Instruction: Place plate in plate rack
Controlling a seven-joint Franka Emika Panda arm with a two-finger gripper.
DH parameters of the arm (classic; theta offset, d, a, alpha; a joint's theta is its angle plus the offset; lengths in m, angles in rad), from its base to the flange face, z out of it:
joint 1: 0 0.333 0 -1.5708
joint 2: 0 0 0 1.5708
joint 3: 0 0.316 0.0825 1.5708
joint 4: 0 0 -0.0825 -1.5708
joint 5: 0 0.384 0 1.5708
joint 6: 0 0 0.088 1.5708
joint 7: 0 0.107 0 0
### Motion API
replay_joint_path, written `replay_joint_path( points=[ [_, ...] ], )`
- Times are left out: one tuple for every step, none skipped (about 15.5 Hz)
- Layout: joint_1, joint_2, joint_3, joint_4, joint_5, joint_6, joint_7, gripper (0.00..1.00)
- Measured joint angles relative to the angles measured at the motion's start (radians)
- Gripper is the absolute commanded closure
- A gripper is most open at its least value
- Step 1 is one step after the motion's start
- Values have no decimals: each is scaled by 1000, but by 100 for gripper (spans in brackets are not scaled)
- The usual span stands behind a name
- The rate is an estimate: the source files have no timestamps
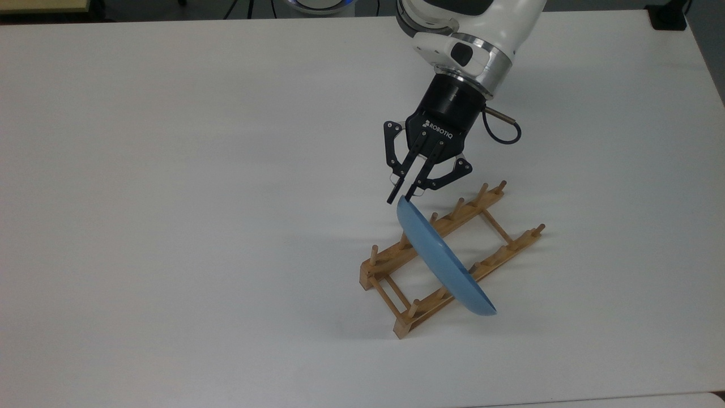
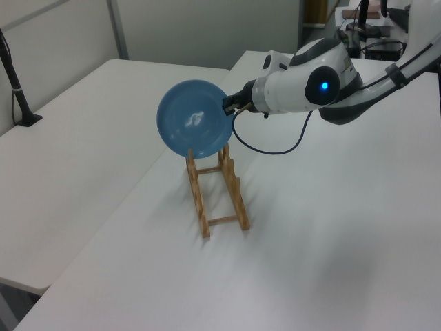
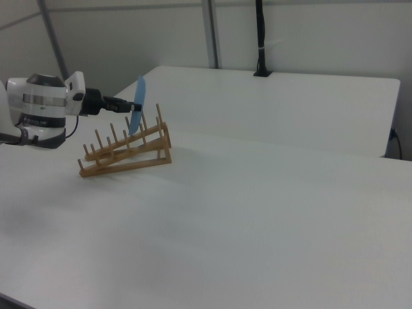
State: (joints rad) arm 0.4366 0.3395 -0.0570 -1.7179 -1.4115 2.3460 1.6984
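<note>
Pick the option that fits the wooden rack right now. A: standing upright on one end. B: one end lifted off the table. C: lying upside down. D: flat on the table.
D: in the right view the rack's peg rails slope, but its base rests flat on the table while the gripper pinches the plate's rim.

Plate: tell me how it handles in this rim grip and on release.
Likely stiff: the plate holds shape pinched only at its rim by the gripper. Glossy, so it may slip or pivot. Round and on edge, it could roll or tip unless the plate rack catches it.
</note>
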Motion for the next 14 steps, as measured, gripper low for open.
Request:
replay_joint_path(
  points=[
    [0, 0, -1, 0, 0, 0, 0, 0],
    [0, 0, -1, 0, 0, -1, 1, 0],
    [0, 0, -1, 0, 0, -2, 2, 0],
    [0, 0, -1, 0, 0, -4, 3, 0],
    [0, 0, -1, 0, 0, -5, 5, 0],
    [0, 0, -1, 1, 0, -7, 8, 0],
    [0, 0, -1, 3, 0, -9, 10, 0],
    [-1, -1, -2, 6, 1, -11, 15, 0],
    [-2, -4, -2, 9, 9, -12, 20, 0],
    [-3, -10, -3, 13, 28, -12, 21, 0],
    [-4, -18, -3, 17, 51, -12, 21, 0],
    [-4, -28, -3, 21, 75, -12, 20, 0],
    [-4, -38, -3, 26, 101, -12, 20, 0],
    [-4, -48, -4, 30, 134, -12, 20, 0]
  ],
)
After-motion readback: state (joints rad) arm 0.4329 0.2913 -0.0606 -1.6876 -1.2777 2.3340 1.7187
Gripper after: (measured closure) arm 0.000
